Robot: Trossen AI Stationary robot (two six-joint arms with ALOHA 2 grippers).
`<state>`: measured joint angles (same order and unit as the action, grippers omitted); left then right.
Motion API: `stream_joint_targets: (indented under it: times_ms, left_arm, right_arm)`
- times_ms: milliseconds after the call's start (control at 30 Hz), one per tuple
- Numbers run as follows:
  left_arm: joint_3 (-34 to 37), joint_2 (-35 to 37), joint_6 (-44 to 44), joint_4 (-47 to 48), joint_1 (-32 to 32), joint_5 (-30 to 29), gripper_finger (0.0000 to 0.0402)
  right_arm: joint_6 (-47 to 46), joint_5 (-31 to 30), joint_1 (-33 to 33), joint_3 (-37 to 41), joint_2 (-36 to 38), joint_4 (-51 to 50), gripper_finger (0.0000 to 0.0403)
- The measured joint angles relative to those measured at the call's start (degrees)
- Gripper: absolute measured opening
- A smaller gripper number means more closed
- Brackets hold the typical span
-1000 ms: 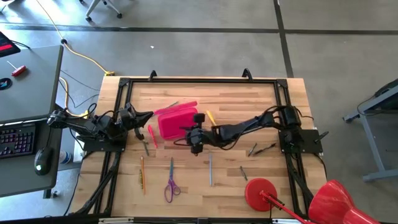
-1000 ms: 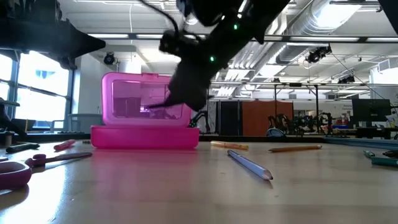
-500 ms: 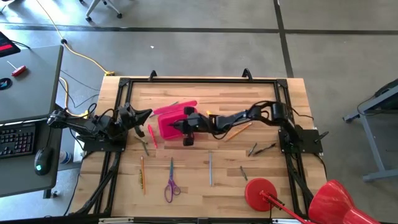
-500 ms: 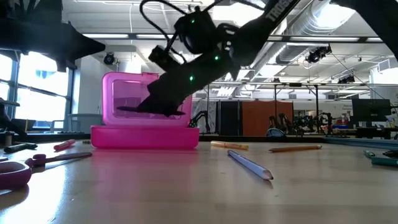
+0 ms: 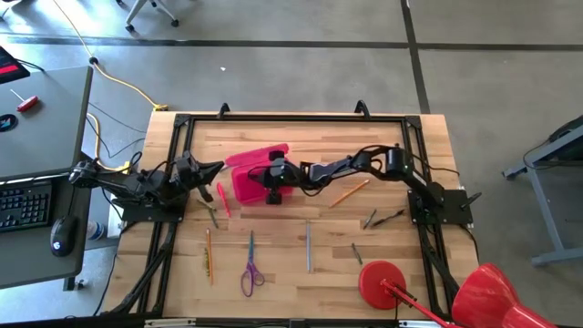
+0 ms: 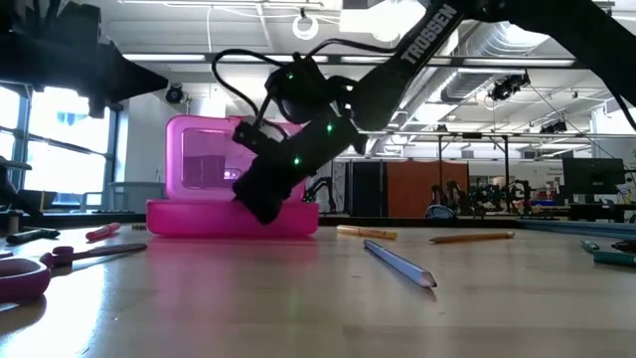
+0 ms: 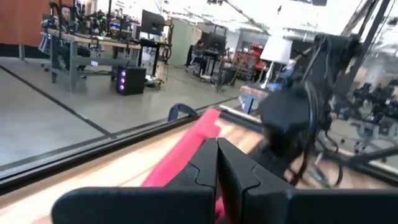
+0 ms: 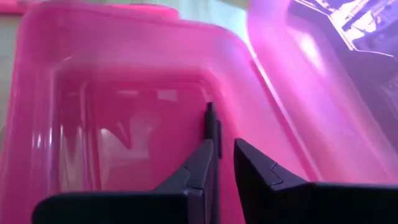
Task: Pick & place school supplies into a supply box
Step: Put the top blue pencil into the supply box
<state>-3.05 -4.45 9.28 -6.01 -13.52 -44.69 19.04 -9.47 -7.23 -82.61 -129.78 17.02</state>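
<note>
On the table's (image 5: 383, 264) near part lie scissors (image 5: 250, 271), an orange pencil (image 5: 208, 252) and a grey pen (image 5: 308, 248), not yet packed. Mid-table, the right gripper (image 8: 222, 158) hangs inside the box (image 5: 244, 182), fingers a little open. The left gripper (image 7: 217, 168) waits at the left edge, fingers together.
</note>
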Motion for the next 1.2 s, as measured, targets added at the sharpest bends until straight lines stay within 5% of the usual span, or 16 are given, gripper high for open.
stream_joint_targets:
  times_ms: [167,367,567,900,1200]
  left_arm:
    - [0.00,0.00,0.01,2.19,0.00,-2.26,0.0063]
    - [0.00,0.00,2.24,7.49,0.02,-9.97,0.0108]
    - [-0.48,-0.15,6.77,12.46,0.02,-14.00,0.0109]
    - [-0.52,-3.27,11.59,12.24,0.04,-9.63,0.0099]
    - [-0.65,-8.53,16.97,12.27,0.07,-9.81,0.0111]
  right_arm:
    - [-0.64,-1.10,-0.65,0.02,0.34,-5.28,0.0046]
    - [0.73,-11.99,-0.60,0.02,0.50,-7.17,0.0059]
    - [3.52,-17.28,-0.36,0.11,2.14,-10.33,0.0064]
    - [-1.14,-6.55,0.79,0.07,11.02,-20.08,0.0063]
    - [-0.86,-6.26,4.37,0.07,20.35,-23.41,0.0063]
